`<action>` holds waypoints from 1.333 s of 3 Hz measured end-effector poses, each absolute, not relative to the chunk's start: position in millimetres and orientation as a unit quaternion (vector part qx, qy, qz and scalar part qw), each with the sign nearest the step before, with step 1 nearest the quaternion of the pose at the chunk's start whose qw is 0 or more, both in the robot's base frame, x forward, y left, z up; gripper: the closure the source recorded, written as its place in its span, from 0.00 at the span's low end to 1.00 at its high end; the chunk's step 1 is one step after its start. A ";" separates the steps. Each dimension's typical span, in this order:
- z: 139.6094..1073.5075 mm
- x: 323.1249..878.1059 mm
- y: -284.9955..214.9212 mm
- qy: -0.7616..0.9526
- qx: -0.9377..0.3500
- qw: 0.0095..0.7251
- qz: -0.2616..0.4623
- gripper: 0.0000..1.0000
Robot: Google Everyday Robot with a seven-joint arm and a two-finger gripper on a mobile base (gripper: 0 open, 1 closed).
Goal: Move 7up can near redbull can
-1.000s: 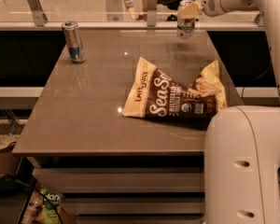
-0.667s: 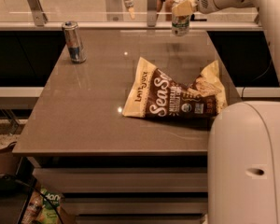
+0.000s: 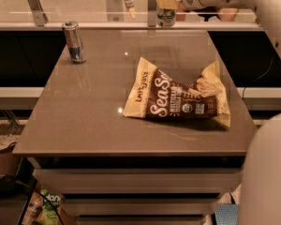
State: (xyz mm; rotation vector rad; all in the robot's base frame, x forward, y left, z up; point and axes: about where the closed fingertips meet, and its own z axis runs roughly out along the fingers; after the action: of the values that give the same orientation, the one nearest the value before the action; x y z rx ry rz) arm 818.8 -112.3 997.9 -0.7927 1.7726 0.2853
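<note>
The 7up can (image 3: 166, 12), white and green with a silver top, hangs in the air above the table's far edge, right of centre. My gripper (image 3: 168, 0) comes in from the upper right and is shut on the 7up can near its top. The redbull can (image 3: 74, 42), tall, slim, silver and blue, stands upright at the table's far left corner. The two cans are well apart, with the 7up can to the right of the redbull can.
A brown and cream chip bag (image 3: 178, 97) lies on the grey table (image 3: 93, 121) right of centre. A glass railing with metal posts (image 3: 33, 6) runs behind the table. My arm's white body (image 3: 267, 172) fills the lower right corner.
My gripper has carried the 7up can to the left along the table's far edge and a little higher. The redbull can and chip bag have not moved.
</note>
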 end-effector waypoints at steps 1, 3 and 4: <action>970.4 800.2 -76.6 0.751 -0.338 0.551 0.135 1.00; 912.3 778.5 -40.5 0.760 -0.350 0.525 0.157 1.00; 906.2 773.3 -27.2 0.763 -0.364 0.505 0.173 1.00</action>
State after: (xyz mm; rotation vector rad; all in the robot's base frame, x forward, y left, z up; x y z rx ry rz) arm 773.3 -27.2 906.2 -0.8774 1.8413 0.4182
